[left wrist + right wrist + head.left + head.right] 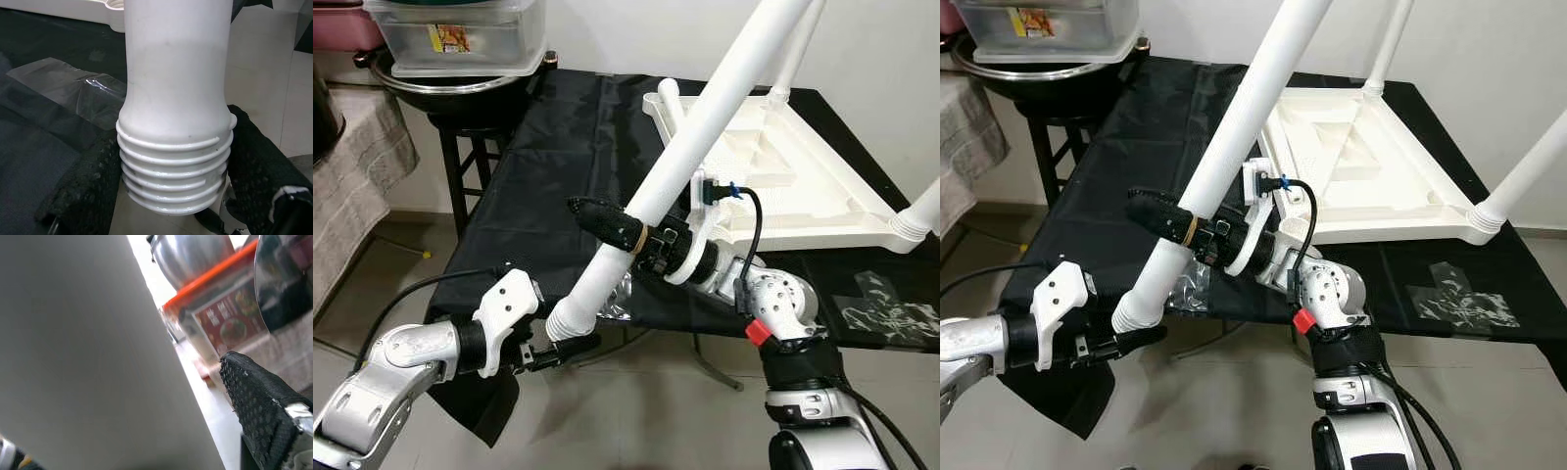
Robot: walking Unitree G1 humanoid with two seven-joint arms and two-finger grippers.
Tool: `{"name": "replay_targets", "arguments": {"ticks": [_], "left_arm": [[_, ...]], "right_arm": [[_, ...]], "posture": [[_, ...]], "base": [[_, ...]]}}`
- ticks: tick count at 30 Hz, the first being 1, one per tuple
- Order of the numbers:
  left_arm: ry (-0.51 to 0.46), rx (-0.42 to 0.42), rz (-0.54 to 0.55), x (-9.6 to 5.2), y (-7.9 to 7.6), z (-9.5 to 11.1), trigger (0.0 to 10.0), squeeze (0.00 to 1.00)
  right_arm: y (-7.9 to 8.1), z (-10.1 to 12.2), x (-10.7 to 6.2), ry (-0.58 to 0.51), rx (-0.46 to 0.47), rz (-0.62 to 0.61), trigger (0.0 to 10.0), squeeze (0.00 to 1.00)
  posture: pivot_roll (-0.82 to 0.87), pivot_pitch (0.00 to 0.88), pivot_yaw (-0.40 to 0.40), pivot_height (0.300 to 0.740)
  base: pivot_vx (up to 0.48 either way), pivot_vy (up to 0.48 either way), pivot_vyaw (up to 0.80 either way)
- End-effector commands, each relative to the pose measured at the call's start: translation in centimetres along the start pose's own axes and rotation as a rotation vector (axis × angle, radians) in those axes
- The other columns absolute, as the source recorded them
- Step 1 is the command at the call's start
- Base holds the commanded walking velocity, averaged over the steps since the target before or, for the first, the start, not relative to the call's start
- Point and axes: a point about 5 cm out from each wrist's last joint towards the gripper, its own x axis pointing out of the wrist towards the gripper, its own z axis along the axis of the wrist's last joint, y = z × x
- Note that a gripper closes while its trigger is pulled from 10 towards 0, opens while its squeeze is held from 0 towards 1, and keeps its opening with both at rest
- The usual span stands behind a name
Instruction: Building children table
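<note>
A loose white table leg point(705, 117) slants up from lower left to upper right across the scene. My right gripper point(605, 227) is open around it near its lower third, one black finger point(1160, 217) lying across its front. My left gripper point(564, 351) holds the leg's threaded end point(173, 171), with a black finger point(259, 166) pressed against each side of the threads. Behind, the white tabletop point(783, 186) lies upside down on the black-covered table point(548, 176). Legs stand at its back corner point(793, 54) and right corner point(922, 208).
Crumpled clear plastic wrap point(891, 311) lies on the black cloth at the right, and more point(619, 299) under the held leg. A stool at the back left carries a metal basin point(460, 83) and a clear container point(460, 39). A cloth-draped surface point(352, 166) stands at the left.
</note>
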Motion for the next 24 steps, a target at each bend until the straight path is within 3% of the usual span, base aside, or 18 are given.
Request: {"name": "replay_targets", "arguments": {"ticks": [1, 17, 18, 24], "left_arm": [[0.012, 0.018, -0.024, -0.05, -0.01, 0.10, 10.0, 0.00], [0.025, 0.009, -0.076, 0.10, -0.80, -0.31, 10.0, 0.00], [0.025, 0.009, -0.076, 0.13, -0.80, -0.29, 10.0, 0.00], [0.025, 0.021, -0.069, 0.07, -0.45, -0.13, 10.0, 0.00]], "right_arm": [[0.06, -0.47, 0.07, 0.029, -0.015, 0.001, 10.0, 0.00], [0.22, -0.31, 0.66, 0.037, -0.076, 0.010, 10.0, 0.00], [0.18, -0.25, 0.72, 0.033, -0.077, 0.006, 0.0, 0.00], [0.28, -0.24, 0.78, 0.028, -0.073, 0.020, 0.0, 0.00]], "posture": [[0.09, 0.105, -0.070, 0.740], [0.09, 0.099, -0.064, 0.740], [0.09, 0.100, -0.067, 0.740], [0.09, 0.103, -0.066, 0.740]], "base": [[0.000, 0.000, 0.00], [0.000, 0.000, 0.00], [0.000, 0.000, 0.00], [0.000, 0.000, 0.00]]}}
